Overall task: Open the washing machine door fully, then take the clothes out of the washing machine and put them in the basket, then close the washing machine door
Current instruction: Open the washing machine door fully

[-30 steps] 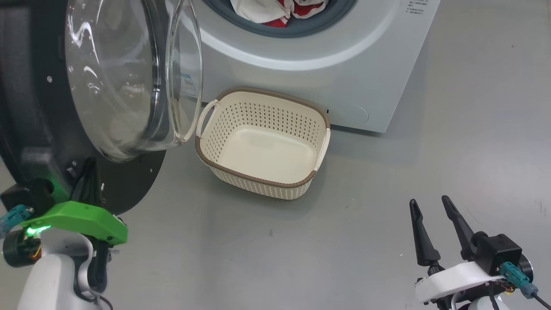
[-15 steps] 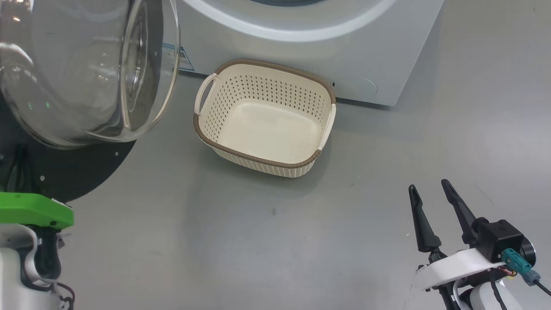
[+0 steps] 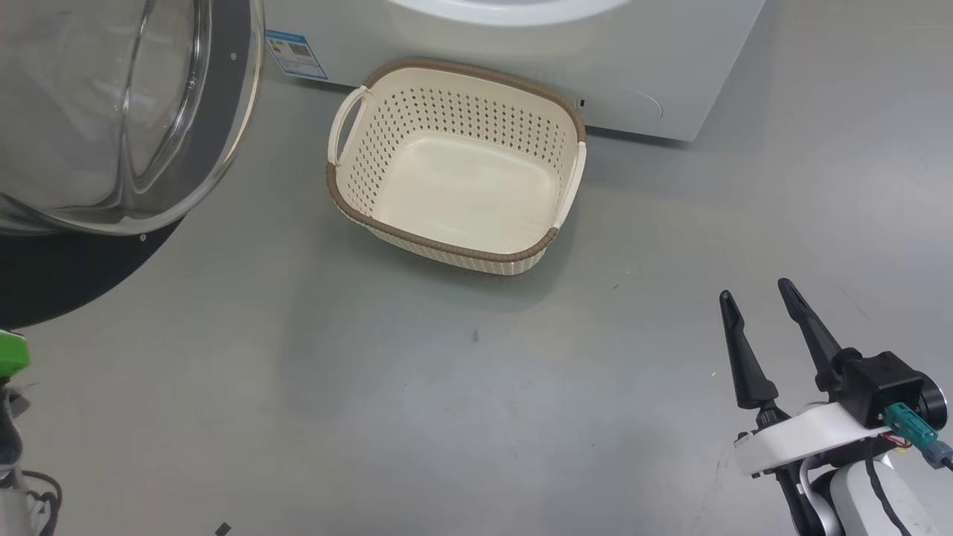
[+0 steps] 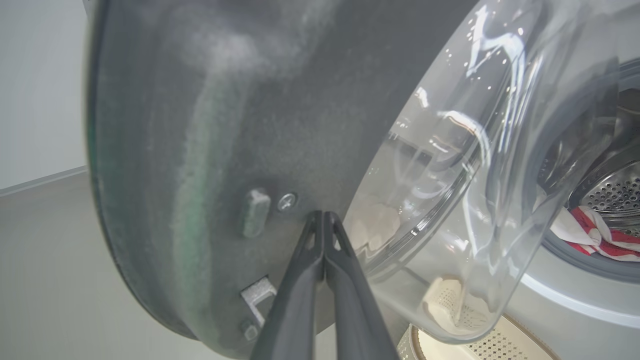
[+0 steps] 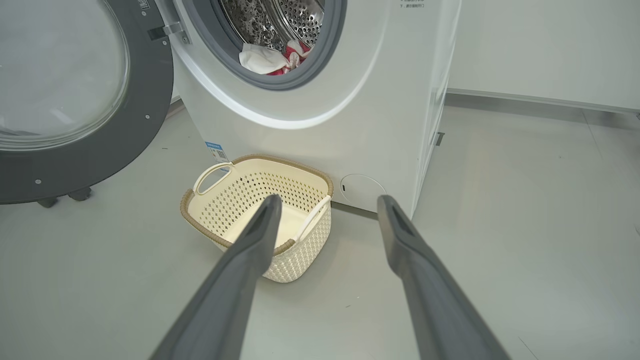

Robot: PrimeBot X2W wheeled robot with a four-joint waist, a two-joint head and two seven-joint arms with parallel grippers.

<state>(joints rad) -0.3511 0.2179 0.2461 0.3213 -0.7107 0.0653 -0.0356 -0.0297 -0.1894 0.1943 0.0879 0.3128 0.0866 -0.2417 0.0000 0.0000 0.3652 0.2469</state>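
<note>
The right gripper (image 3: 756, 290) stands at the lower right of my head view. Its two fingers are spread apart and nothing is between them. It hangs over the grey floor (image 3: 447, 387), well apart from the basket (image 3: 461, 186). The basket sits on the floor just before the white front of the machine (image 3: 484, 45), and its bottom is bare. At the upper left I see the door (image 3: 223, 112), swung out from the machine, with its glass bowl turned toward the basket. A blue sticker (image 3: 296, 53) is on the machine between the door and the basket.

In the left wrist view the left gripper (image 4: 324, 215) has its fingers pressed together, with nothing between them. The tips are at the dark inner face of the door (image 4: 225, 125), just beside a screw (image 4: 287, 201). I cannot tell if they touch it. Through the glass bowl (image 4: 475, 175) and past it I see the clothes (image 4: 600, 235), red and white, lying in the mouth of the drum (image 4: 615, 190). A part of the basket (image 4: 475, 345) shows below the bowl.

In the right wrist view the right gripper (image 5: 330, 200) is spread wide and points toward the basket (image 5: 240, 200) and the machine (image 5: 350, 125). The door (image 5: 140, 110) stands open at the left. The clothes (image 5: 265, 57) lie inside the machine, against the grey ring.
</note>
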